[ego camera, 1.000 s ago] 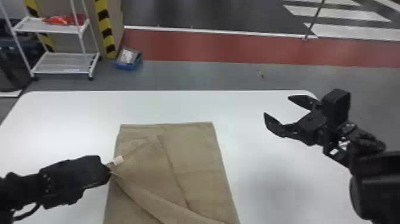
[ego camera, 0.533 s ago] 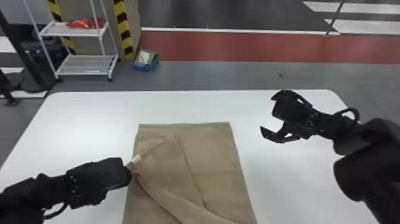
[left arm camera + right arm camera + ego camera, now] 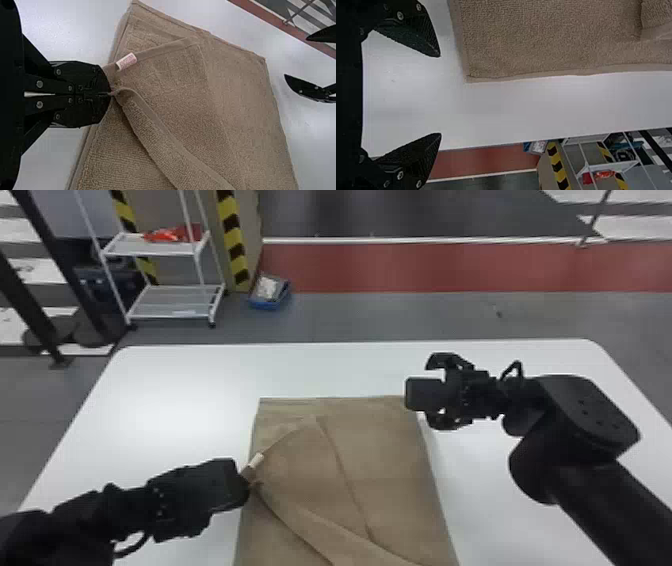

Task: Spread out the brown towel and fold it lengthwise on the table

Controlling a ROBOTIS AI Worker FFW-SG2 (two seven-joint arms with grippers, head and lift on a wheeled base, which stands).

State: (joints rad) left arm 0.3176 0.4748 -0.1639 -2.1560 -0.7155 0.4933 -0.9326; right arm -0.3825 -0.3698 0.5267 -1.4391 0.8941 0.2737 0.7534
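The right black two-fingered tool (image 3: pixel 440 95), fingers apart, was nearer the 1 o'clock corner of the brown terry towel (image 3: pixel 390 455), which lay toward its 8 o'clock on the white rectangular counter (image 3: pixel 175 400); the left tool (image 3: pixel 111 94) clamped the towel's 9 o'clock flap

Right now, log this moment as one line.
Left gripper: shut on brown towel; right gripper: open, near towel's far right corner; towel: creased, on table

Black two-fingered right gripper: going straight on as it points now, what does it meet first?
Likely the far right corner of the brown terry towel, just ahead of the open right gripper. Its height over the white tabletop is unclear, so it may pass above.
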